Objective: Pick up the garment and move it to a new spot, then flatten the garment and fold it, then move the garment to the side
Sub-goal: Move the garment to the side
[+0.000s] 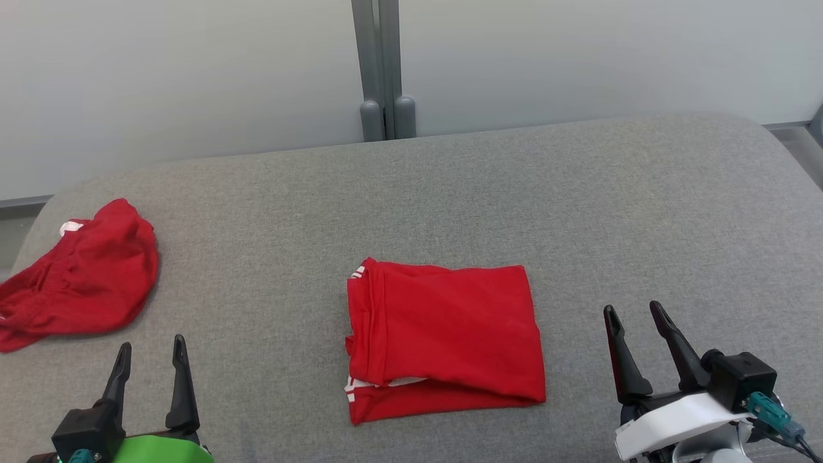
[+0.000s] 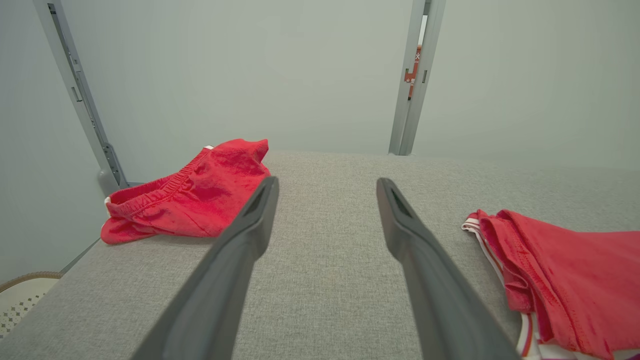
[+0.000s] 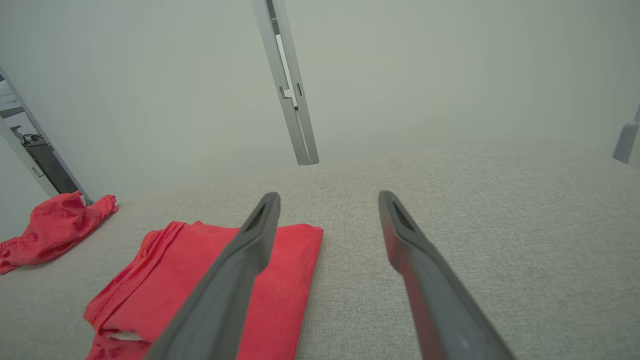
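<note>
Folded garment (image 1: 443,337) lies flat on the grey cushion (image 1: 546,193), a tidy red rectangle with white trim (image 1: 355,274) peeking out at its left edge. Left gripper (image 1: 152,344) hangs well to its left, fingers spread wide, nothing between them. Right gripper (image 1: 632,308) sits near its right edge, fingers apart too, and empty. Far left of the folded garment, a crumpled red garment (image 1: 80,283) sits at the cushion's rim. Behind the folded garment, a grey post (image 1: 382,71) rises against the pale wall. The left wrist view adds a pale perforated basket (image 2: 22,297) below the cushion's edge, further left of the folded garment than the crumpled one, and a red label (image 2: 412,72) in the post's slot. The right wrist view brings in dark equipment (image 3: 47,160) in an opening, off beyond the folded garment's left.
</note>
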Robot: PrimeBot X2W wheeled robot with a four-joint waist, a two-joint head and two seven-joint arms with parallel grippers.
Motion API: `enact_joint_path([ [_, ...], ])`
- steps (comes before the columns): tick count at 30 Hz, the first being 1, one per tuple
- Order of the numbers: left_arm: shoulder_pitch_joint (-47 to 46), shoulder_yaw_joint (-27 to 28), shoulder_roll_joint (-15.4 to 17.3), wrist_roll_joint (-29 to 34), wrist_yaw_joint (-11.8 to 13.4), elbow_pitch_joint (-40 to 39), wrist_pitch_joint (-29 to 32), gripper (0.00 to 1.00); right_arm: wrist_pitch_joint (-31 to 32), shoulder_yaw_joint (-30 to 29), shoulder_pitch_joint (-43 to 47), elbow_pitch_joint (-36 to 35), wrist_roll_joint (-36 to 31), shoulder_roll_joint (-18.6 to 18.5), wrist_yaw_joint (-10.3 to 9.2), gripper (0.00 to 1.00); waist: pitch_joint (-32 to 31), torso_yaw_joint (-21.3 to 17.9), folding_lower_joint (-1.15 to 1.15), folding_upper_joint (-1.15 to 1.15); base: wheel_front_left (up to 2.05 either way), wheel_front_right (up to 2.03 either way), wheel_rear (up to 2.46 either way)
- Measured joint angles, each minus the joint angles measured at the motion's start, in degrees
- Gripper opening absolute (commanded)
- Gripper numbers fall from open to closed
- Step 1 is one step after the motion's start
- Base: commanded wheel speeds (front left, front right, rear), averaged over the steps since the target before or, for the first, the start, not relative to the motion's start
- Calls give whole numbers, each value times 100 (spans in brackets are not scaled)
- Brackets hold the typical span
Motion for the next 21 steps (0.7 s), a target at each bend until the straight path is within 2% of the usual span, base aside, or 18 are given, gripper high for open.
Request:
enact_joint_path([
  [21,6,-19,32,-2,0,-15,0,100,0,31,-15,66,-10,3,0,100,48,-16,0,0,0,0,0],
])
